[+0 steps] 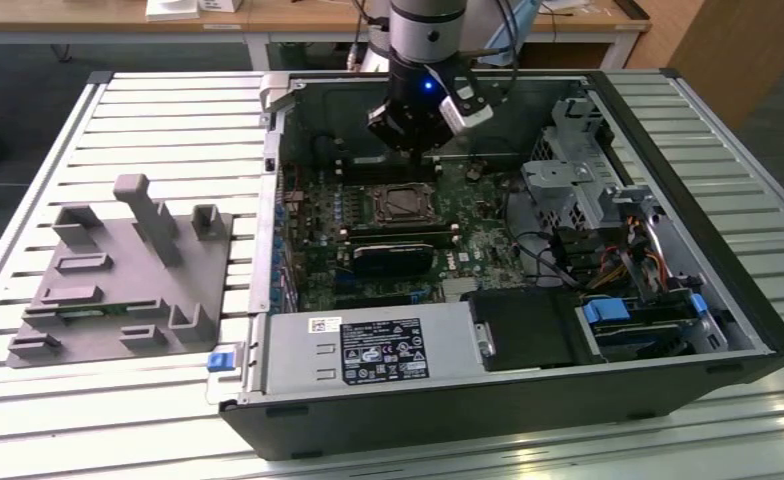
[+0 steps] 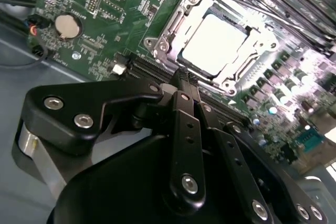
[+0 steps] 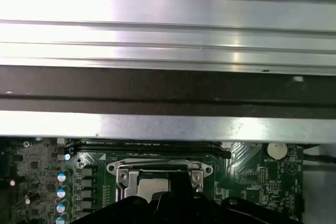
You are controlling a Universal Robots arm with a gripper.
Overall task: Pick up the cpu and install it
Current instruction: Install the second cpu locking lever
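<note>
On the exterior view's left, a grey plastic tray (image 1: 112,275) with upright posts sits on the slatted metal table (image 1: 165,110), well apart from the arm. Just beside it, toward the middle, lies the open computer case (image 1: 499,400) with its green motherboard (image 1: 315,270) exposed. The arm's gripper (image 1: 419,150) hangs inside the case near the far wall, a small blue light glowing on its wrist, and the dark metal-framed socket (image 1: 402,205) is just in front of and below it.

In the second wrist view the gripper (image 2: 185,76) has its two black fingers (image 2: 181,85) pressed together at the tips, nothing between them, so it is closed and empty. The tips sit right at the near edge of the socket frame (image 2: 157,40); I can't tell whether they actually touch it or hover just over it. The cpu (image 2: 214,43) lies flat inside the socket, its pale top glaring bright under the light, with the frame around it on all sides. It is just beyond the fingertips, not held. A round coin battery (image 2: 68,26) sits on the board well off to one side.

In the first wrist view the cpu (image 3: 152,187) again rests within the socket (image 3: 160,169), partly hidden by the dark gripper body, and the case wall (image 3: 168,124) runs behind the board.

On the exterior view's right, drive cages and bundled cables (image 1: 619,260) fill the case.
</note>
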